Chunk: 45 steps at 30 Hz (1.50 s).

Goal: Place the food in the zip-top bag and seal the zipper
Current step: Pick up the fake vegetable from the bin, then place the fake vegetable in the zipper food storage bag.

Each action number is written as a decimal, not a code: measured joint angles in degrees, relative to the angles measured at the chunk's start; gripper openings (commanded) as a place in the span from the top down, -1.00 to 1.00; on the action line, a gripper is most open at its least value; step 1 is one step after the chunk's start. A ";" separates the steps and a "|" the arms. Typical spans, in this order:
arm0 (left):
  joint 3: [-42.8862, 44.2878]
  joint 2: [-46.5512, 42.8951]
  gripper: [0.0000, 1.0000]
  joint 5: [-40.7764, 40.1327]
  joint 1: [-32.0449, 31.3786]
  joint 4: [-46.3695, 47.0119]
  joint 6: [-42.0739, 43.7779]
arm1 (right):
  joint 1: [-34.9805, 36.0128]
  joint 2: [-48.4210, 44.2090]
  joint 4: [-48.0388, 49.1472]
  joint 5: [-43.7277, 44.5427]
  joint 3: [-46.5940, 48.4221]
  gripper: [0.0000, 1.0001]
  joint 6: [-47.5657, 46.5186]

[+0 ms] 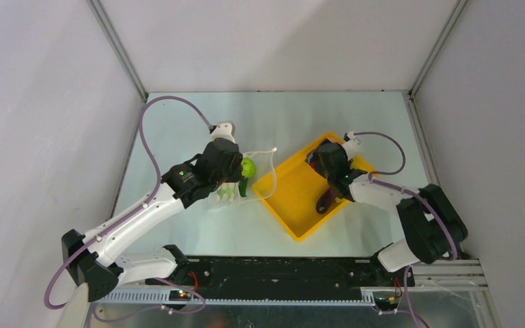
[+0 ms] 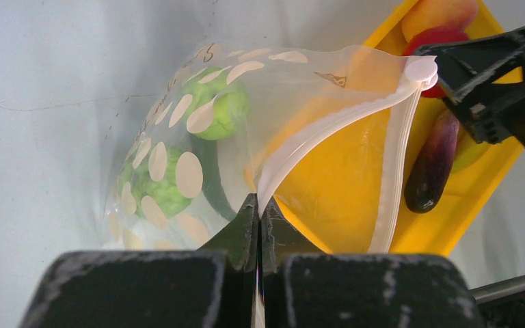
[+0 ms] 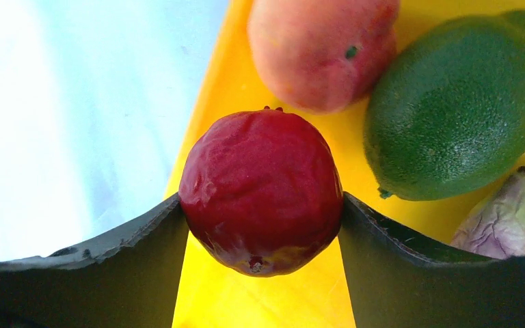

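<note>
1. Plain white walls [image 1: 41,102] box in three sides, pretty evenly lit.
2. Pale, slightly shiny tabletop [image 1: 198,232].
3. Grey metal posts [image 1: 119,51] run up both back corners.
4. Black rail [image 1: 280,273] along the near edge.

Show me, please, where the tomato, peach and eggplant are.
red tomato [image 3: 260,191], right wrist view, middle of its skin.
peach [image 3: 321,48], right wrist view, its rounded side.
eggplant [image 2: 432,164], left wrist view, middle of its body.

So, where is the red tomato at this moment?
The red tomato sits in the yellow tray, between the fingers of the right claw, in the right wrist view; the peach and green lime lie just beyond it.
</note>
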 measured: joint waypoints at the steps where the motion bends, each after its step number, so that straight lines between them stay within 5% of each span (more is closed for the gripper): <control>1: 0.00 0.00 1.00 0.00 0.00 0.00 0.00 | 0.17 -1.55 -0.37 -0.22 0.00 -0.05 -0.96; 9: 0.00 0.00 1.00 0.07 0.00 0.42 0.02 | 1.01 -15.67 -0.72 -6.91 -1.92 0.08 -9.94; 23: 0.00 0.00 1.00 0.57 0.00 0.87 0.07 | 9.51 -28.63 12.57 -35.87 -4.85 0.04 -29.27; 42: 0.00 0.70 1.00 1.95 0.00 1.62 0.04 | 17.64 -15.26 10.71 -36.83 2.71 -0.39 -33.77; 45: 0.00 0.90 1.00 2.08 0.00 1.64 0.07 | 17.88 -13.86 9.92 -35.78 4.09 -0.67 -33.62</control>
